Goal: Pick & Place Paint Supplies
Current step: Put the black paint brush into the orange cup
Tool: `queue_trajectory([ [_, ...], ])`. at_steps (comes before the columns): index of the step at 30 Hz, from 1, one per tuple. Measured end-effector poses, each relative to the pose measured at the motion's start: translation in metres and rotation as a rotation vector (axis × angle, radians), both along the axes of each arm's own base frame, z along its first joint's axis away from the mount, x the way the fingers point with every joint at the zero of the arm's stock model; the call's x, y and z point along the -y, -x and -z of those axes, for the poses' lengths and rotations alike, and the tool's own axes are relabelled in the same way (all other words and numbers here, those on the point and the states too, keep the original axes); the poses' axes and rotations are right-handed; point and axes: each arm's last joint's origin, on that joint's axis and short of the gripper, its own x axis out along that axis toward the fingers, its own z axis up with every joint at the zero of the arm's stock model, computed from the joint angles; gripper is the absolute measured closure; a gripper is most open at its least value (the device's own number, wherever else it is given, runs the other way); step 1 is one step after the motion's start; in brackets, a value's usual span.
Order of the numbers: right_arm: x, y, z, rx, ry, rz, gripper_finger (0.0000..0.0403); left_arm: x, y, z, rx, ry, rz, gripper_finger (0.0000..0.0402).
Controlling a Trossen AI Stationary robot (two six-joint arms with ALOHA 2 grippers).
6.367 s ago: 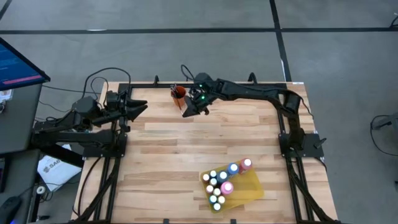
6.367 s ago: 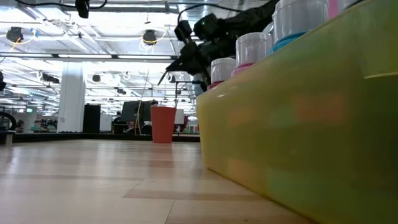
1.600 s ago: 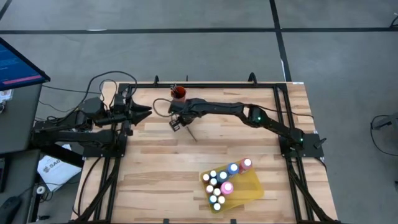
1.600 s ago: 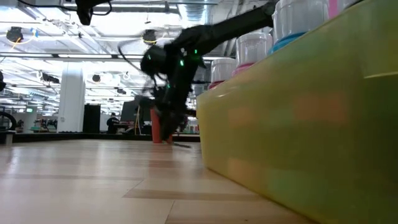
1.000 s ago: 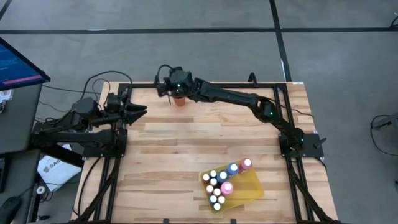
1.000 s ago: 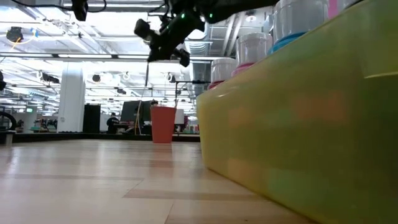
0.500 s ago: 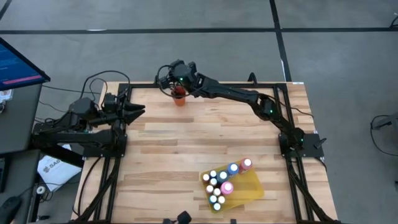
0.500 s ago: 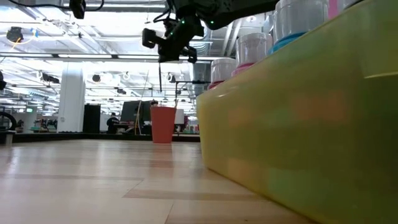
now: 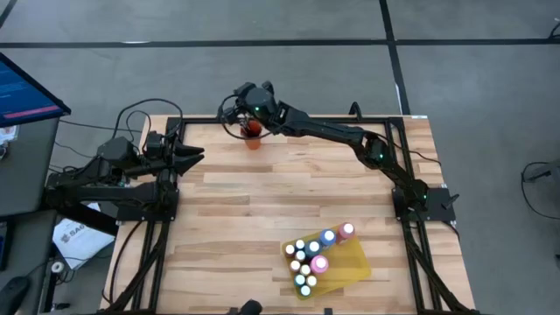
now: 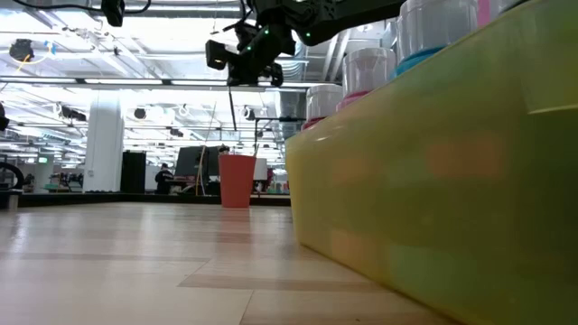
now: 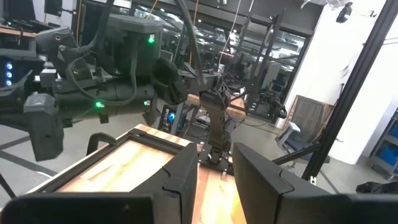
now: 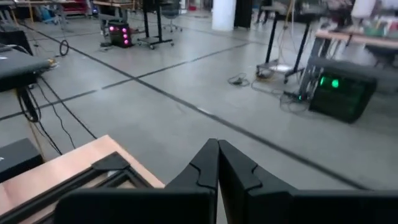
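My right gripper [image 10: 237, 74] is shut on a thin dark paintbrush [image 10: 230, 106] high above the orange cup [image 9: 252, 133], near the table's far edge. In its wrist view the fingers [image 12: 217, 163] are closed together and hide the brush. The cup [image 10: 237, 181] stands upright on the table with dark brushes in it. Several white-capped paint bottles [image 9: 313, 254] stand in the yellow tray [image 9: 354, 262] at the near right. At the table's left edge my left gripper [image 9: 194, 154] waits, open, with nothing between its fingers [image 11: 214, 180]. My right gripper pinches the paintbrush by its upper end [image 10: 231, 87] between its two shut fingers. The fingers lie about level and cross the brush. The brush hangs straight down below them, lifted clear, its lower end above the orange cup's mouth.
The yellow tray's wall [image 10: 433, 181] fills the right half of the low view. Black frame rails [image 9: 306, 119] run along the table's far edge. Bare wood [image 9: 289, 192] lies between the cup and the tray. A monitor [image 9: 26, 92] stands left of the table.
My right gripper, still shut on the paintbrush, has shifted toward the table's far edge and a little to the left and come over the orange cup, and its wrist has rolled. The brush stays hanging below it, clear of the table.
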Motion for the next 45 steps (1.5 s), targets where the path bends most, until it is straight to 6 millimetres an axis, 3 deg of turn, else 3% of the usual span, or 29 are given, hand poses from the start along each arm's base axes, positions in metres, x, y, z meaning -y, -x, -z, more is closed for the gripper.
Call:
queue_trajectory([
  [6, -0.013, -0.004, -0.007, -0.017, 0.048, -0.152, 0.0403, 0.0, 0.0, 0.0, -0.007, -0.03, -0.003, 0.0308],
  [10, -0.023, 0.007, -0.034, -0.029, 0.087, -0.232, 0.0403, 0.0, 0.0, 0.0, -0.013, -0.057, -0.013, 0.0308],
  [12, -0.021, 0.016, -0.046, -0.053, 0.077, -0.235, 0.0403, 0.0, 0.0, 0.0, -0.016, -0.071, -0.018, 0.0308],
  [16, -0.011, 0.03, -0.05, -0.145, 0.057, -0.29, 0.0403, 0.0, 0.0, 0.0, -0.018, -0.076, -0.019, 0.0308],
  [22, -0.007, 0.046, -0.078, -0.086, 0.087, -0.385, 0.0403, 0.0, 0.0, 0.0, -0.018, -0.076, -0.02, 0.0308],
  [26, -0.008, 0.052, -0.082, -0.112, 0.078, -0.46, 0.0403, 0.0, 0.0, 0.0, -0.018, -0.076, -0.022, 0.0308],
  [28, -0.008, 0.066, -0.091, -0.169, 0.053, -0.47, 0.0403, -0.001, 0.0, 0.0, -0.021, -0.09, -0.026, 0.0308],
  [32, -0.01, 0.113, -0.135, -0.177, 0.046, -0.494, 0.0403, -0.001, 0.0, 0.0, -0.027, -0.115, -0.04, 0.0308],
  [34, -0.01, 0.131, -0.147, -0.189, 0.029, -0.493, 0.0403, -0.001, 0.0, 0.0, -0.03, -0.123, -0.049, 0.0308],
  [42, -0.041, 0.166, -0.165, -0.262, -0.001, -0.549, 0.0403, -0.002, 0.0, 0.0, -0.031, -0.122, -0.072, 0.0308],
  [45, -0.046, 0.161, -0.144, -0.234, 0.005, -0.555, 0.0403, -0.002, 0.0, 0.0, -0.031, -0.122, -0.072, 0.0308],
])
